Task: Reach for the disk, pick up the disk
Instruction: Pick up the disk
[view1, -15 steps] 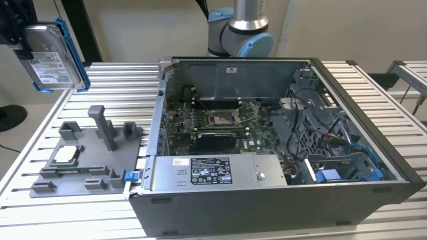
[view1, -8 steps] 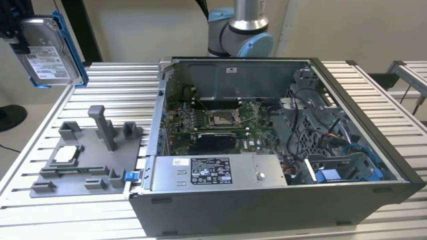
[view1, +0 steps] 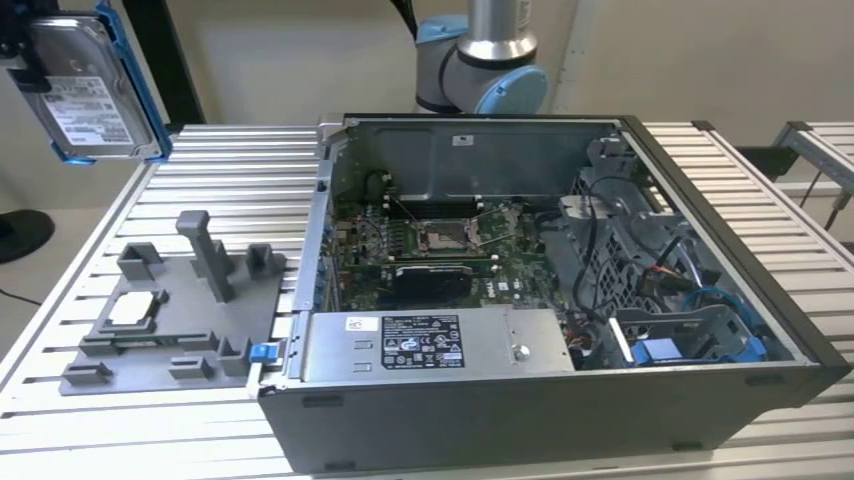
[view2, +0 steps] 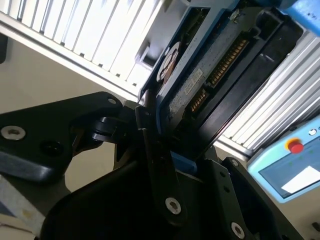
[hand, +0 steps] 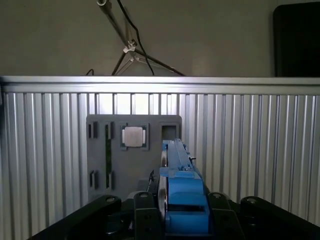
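Ribbed aluminium tabletop, pale wall behind. Exterior view: open computer case fills the middle and the four o'clock side. A grey fixture tray lies just beside the case at eight o'clock.

- Disk: far up at ten o'clock in the exterior view, in the air, well apart from tray and case. It stands on edge with its white label facing the camera, and the blue bracket runs down its three o'clock side.
- Claw: in the exterior view only a dark sliver at the frame edge, touching the disk; grip not readable there.
- First wrist view: claw closed on the disk, black fingers on either flank of the blue bracket. The disk is seen edge-on, so no label. Beyond it lie the tabletop and the tray, with the small square chip seated in a pocket.
- Second wrist view: claw seen close, its dark linkage clamped at the disk's end. The underside of the disk shows a circuit board and a connector row, which neither other view gives.
- Exterior view also has the chip in the tray, a long grey box with a label inside the case at six o'clock, and the arm base at twelve o'clock.
- Second wrist view: light-blue pendant with a red button.
- First wrist view: tripod legs against the wall.
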